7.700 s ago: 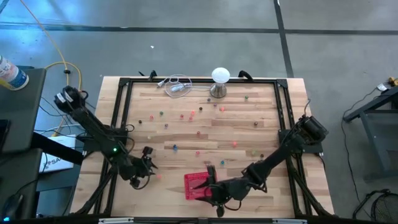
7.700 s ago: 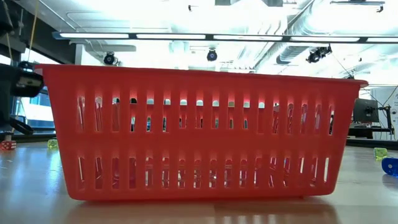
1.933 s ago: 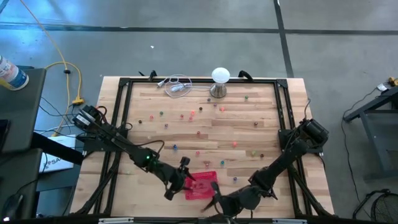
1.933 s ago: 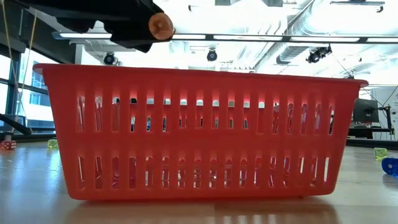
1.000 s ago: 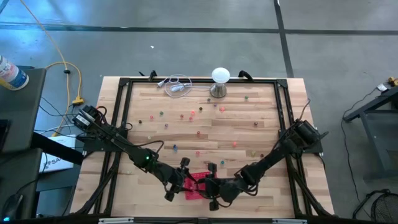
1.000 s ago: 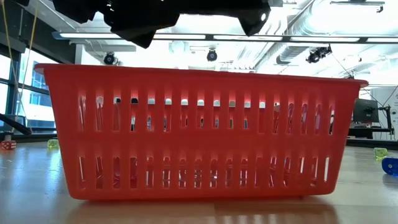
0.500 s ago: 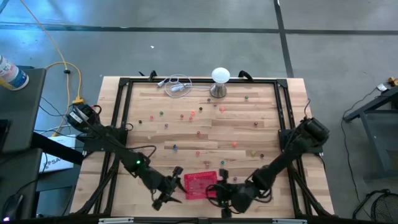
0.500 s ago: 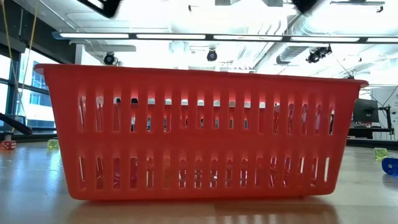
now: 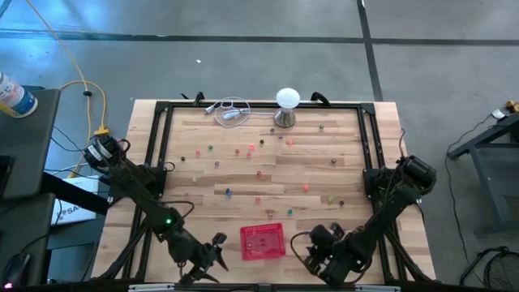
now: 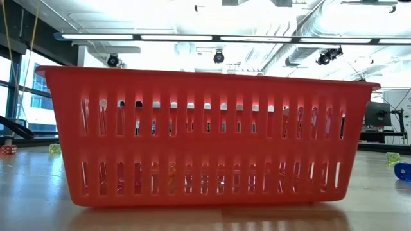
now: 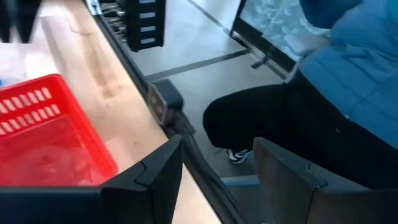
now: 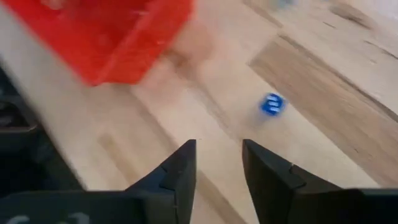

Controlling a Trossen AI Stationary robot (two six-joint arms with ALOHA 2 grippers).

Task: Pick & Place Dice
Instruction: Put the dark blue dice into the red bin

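Observation:
The red mesh basket (image 9: 262,241) stands on the table near its near edge and fills the low view (image 10: 205,138). Many tiny dice (image 9: 259,173) in mixed colours lie scattered over the table's middle and far part. A blue die (image 12: 272,104) lies ahead of my right gripper. My left gripper (image 9: 212,253) is open and empty, left of the basket at the near edge. My right gripper (image 9: 320,247) is open and empty, right of the basket. The basket also shows in the left wrist view (image 11: 43,130) and the right wrist view (image 12: 112,31).
A white ball-topped metal stand (image 9: 286,105) and a coiled cable (image 9: 231,111) are at the far edge. A dark frame (image 9: 162,146) runs round the table. A person in a blue jacket (image 11: 354,68) sits just beyond the near edge. Stray dice (image 10: 393,157) lie beside the basket.
Both grippers have left the space above the basket. My left gripper has gone toward the table's left and near edge and has turned to face past the near edge. My right gripper has gone toward the right. The basket has stayed in place.

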